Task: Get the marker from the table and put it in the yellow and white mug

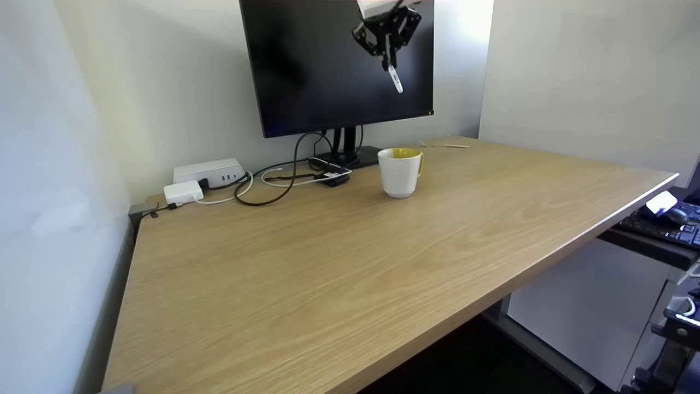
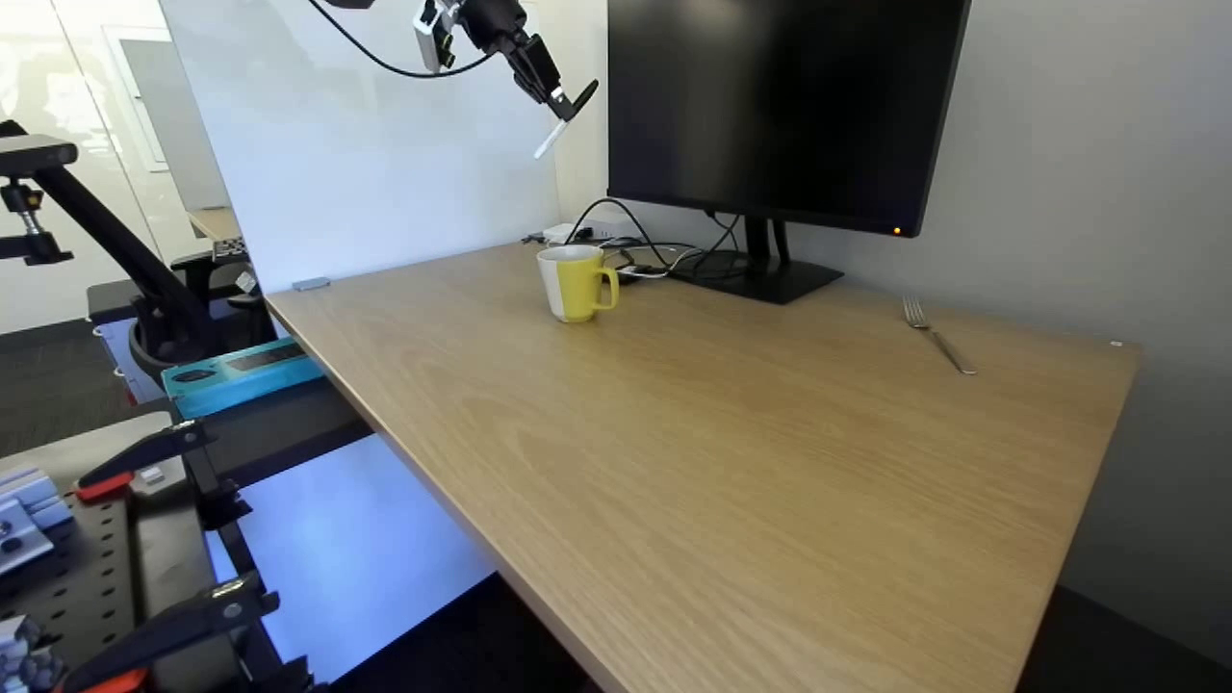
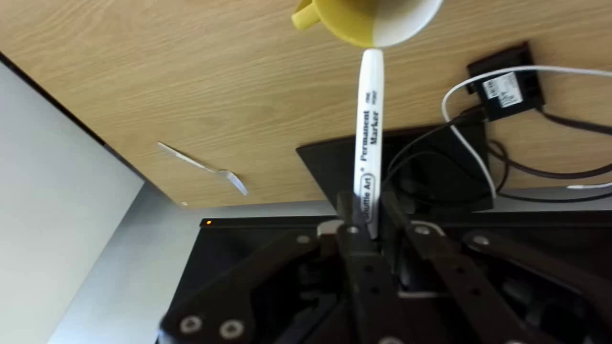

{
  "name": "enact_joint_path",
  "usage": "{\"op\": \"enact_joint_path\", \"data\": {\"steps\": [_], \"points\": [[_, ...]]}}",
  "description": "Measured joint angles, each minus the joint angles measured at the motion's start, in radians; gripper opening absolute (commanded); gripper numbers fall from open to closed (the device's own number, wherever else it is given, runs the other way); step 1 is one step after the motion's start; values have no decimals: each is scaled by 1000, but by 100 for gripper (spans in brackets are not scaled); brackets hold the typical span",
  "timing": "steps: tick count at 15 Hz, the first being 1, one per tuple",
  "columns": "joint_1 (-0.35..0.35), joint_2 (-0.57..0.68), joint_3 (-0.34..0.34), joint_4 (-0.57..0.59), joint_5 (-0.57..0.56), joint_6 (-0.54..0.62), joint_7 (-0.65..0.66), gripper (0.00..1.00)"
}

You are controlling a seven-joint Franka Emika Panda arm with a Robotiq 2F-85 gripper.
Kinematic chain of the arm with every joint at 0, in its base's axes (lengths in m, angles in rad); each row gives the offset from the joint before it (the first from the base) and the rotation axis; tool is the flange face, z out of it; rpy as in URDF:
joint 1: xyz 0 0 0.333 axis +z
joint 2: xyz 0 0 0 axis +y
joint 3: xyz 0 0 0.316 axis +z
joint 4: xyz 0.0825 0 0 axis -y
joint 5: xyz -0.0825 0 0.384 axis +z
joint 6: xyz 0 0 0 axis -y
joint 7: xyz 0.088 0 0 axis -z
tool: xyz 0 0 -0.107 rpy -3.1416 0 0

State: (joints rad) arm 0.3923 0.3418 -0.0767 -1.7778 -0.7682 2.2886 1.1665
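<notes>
My gripper is shut on the white marker (image 3: 368,129), high above the table (image 1: 306,262). The marker sticks out past the fingertips and points down at a slant; it shows in both exterior views (image 1: 396,80) (image 2: 551,140). The gripper (image 1: 387,59) is in front of the monitor, and it also shows in an exterior view (image 2: 568,108). The yellow and white mug (image 1: 397,175) stands upright on the table below, and it shows in an exterior view (image 2: 570,285) with its yellow handle. In the wrist view, the mug (image 3: 351,21) is partly cut off at the top, beyond the marker's tip.
A black monitor (image 2: 770,106) stands on a black base (image 2: 770,279) behind the mug. Black and white cables, a black adapter (image 3: 509,88) and white boxes (image 1: 210,172) lie near the wall. A fork (image 2: 934,337) lies on the table near the wall.
</notes>
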Motion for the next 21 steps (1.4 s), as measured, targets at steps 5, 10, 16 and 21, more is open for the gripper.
{"op": "enact_joint_path", "data": {"steps": [5, 10, 16, 21], "points": [[11, 8, 46, -71, -228, -132, 309, 4], [2, 11, 102, -114, -269, -206, 413, 4], [-42, 52, 127, -105, -280, -176, 412, 4], [-82, 131, 127, -48, -306, -111, 404, 4]]}}
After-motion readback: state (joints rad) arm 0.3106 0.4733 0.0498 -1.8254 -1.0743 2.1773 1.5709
